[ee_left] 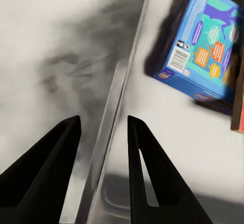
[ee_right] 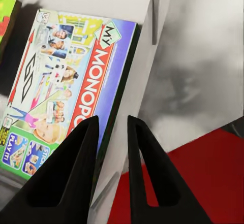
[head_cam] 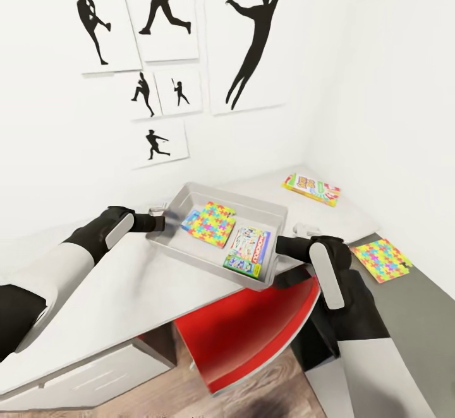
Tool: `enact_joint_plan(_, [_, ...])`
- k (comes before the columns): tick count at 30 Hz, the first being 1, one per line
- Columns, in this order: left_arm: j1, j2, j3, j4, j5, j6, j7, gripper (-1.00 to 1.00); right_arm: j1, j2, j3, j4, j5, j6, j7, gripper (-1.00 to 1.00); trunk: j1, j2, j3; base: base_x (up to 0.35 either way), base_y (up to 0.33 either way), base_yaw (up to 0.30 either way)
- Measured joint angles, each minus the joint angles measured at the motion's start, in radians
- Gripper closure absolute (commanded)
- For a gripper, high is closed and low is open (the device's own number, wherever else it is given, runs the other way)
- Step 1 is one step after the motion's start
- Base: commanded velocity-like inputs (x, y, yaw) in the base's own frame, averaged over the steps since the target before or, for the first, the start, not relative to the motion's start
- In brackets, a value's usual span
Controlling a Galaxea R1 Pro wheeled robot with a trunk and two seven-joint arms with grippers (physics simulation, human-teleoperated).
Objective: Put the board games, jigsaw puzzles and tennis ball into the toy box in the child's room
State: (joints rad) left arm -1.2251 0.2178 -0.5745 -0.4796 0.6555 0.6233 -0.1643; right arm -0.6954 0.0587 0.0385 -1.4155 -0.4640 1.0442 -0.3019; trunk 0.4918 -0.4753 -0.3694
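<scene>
Head view, both jaws straddling opposite toy box (head_cam: pixel 189 192) rims, table (head_cam: pixel 126 292) edge close

The board game (ee_right: pixel 66 87) in the toy box (head_cam: pixel 189 194) says "MONOPOLY" in white on a red stripe. At its 7 o'clock corner, a blue square says "PLAY IT".

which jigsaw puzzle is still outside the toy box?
The jigsaw puzzle on the lower dark-grey top, beyond the right gripper. The other puzzle already lies inside the toy box, beside the Monopoly game.
</scene>
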Motion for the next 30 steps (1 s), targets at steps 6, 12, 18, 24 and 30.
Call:
enact_joint_plan(6, [0.0, 0.0, 0.002, 0.0, -0.003, 0.004, 0.0, 1.0, 0.0, 0.0, 0.0, 0.004, -0.002, 0.0, 0.0, 1.0, 0.0, 0.0, 0.0, -0.003, 0.0, 0.283])
enact_joint_plan(12, [0.0, 0.0, 0.004, 0.0, -0.006, 0.006, 0.0, 1.0, -0.001, 0.0, 0.0, 0.006, -0.004, 0.0, 0.0, 1.0, 0.0, 0.0, 0.0, -0.001, 0.0, 0.29])
enact_joint_plan(18, [0.0, 0.0, 0.006, -0.001, -0.009, 0.008, -0.001, 1.0, 0.0, 0.0, 0.0, 0.005, -0.005, 0.0, 0.0, 1.0, 0.0, 0.0, 0.0, -0.016, 0.0, 0.214])
enact_joint_plan(24, [0.0, 0.0, 0.001, -0.002, 0.002, -0.006, -0.002, 1.0, 0.0, -0.002, 0.002, -0.009, 0.004, 0.001, 0.001, 1.0, 0.0, 0.0, 0.0, -0.177, 0.0, 0.064])
enact_joint_plan(30, [0.0, 0.0, 0.002, -0.003, 0.001, -0.005, -0.002, 1.0, 0.001, -0.002, 0.002, -0.009, 0.004, 0.0, 0.001, 1.0, 0.0, 0.0, 0.0, -0.096, 0.0, 0.031])
